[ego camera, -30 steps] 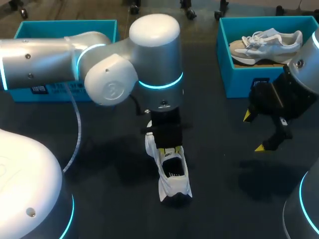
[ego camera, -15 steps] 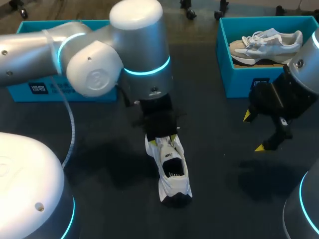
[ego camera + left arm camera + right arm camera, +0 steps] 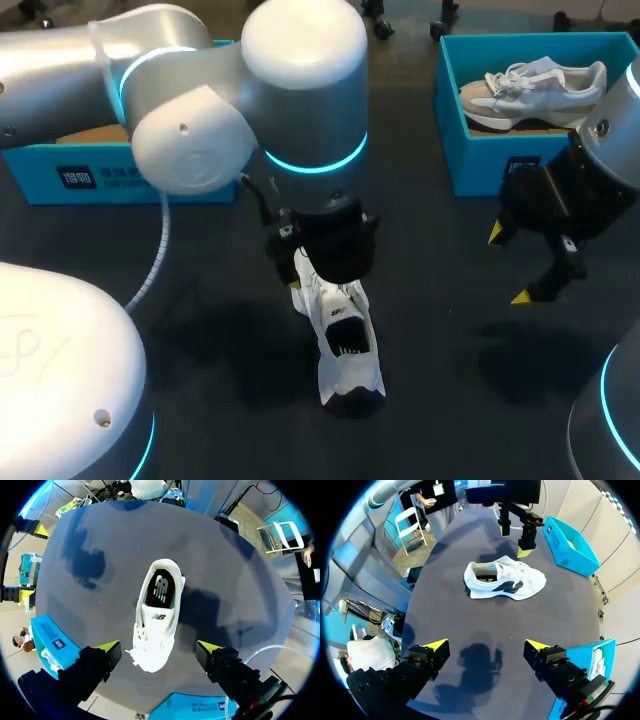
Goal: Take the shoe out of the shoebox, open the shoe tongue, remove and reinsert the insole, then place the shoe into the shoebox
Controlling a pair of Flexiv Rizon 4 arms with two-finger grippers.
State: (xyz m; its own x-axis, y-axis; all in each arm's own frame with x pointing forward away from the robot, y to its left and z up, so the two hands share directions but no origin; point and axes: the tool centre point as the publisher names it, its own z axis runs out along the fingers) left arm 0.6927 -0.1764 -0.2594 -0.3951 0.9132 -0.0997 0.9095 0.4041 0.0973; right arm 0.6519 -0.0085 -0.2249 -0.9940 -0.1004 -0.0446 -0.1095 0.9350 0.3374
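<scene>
Shoe (image 3: 157, 622) (logo (image 3: 161, 586) on insole (image 3: 159, 600)) under wide-spread left gripper (image 3: 159, 648).

A dark tabletop (image 3: 450, 330) is seen, and near its middle a white shoe (image 3: 345, 345) is set upright on its sole. Two teal boxes are placed toward the far edge, well apart from the shoe: the left shoebox (image 3: 120, 180) at one side, the right shoebox (image 3: 480, 165) at the other.

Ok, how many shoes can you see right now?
2. One white shoe lies on the table below the left gripper; the other shoe sits in the far-right shoebox. The left arm hides part of the far-left shoebox, so a third could be there.
</scene>
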